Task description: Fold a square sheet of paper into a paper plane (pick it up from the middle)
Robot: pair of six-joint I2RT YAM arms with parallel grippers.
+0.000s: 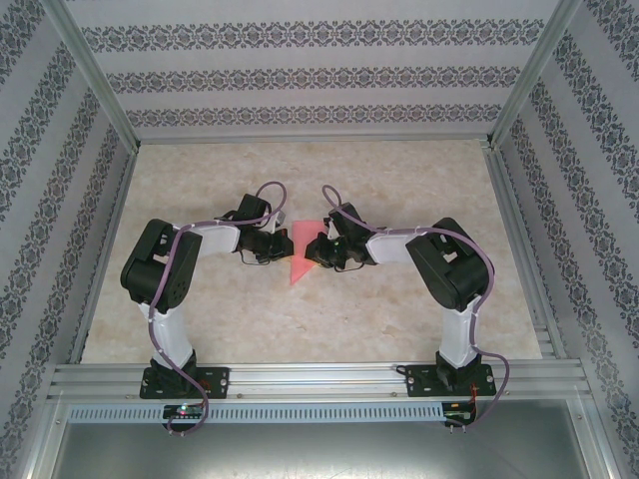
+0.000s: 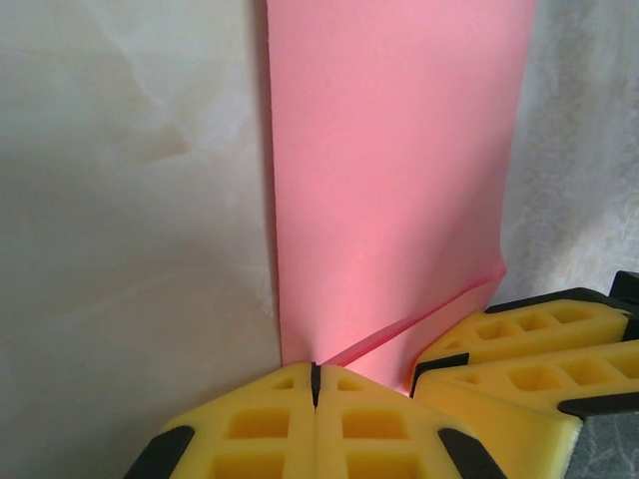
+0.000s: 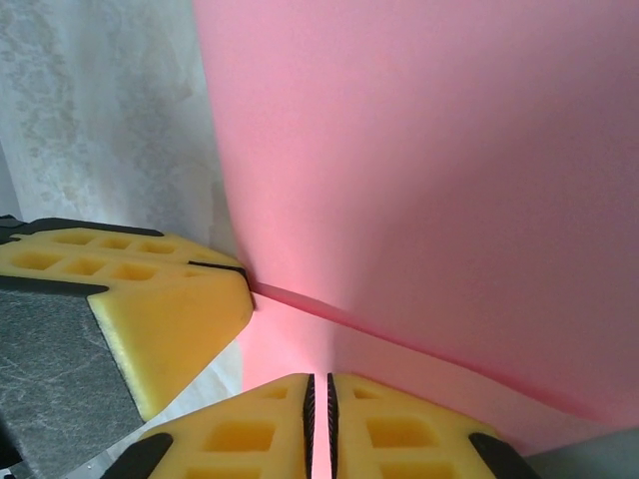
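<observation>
Left gripper (image 2: 315,371) clamps the pink paper (image 2: 399,180) at its fingertips; right gripper (image 3: 320,385) is part open.

Soft, even light fell from above on the pale surface (image 1: 399,329), leaving only faint shadows under the arms (image 1: 165,269), while both wrist views were bright but slightly hazy, the close paper (image 2: 399,150) nearly featureless and casting a thin shadow along its left edge.

The sheet of paper (image 1: 298,257) sits at the middle of the bench (image 1: 399,180), with the left jaws at its left edge and the right jaws at its right edge.
</observation>
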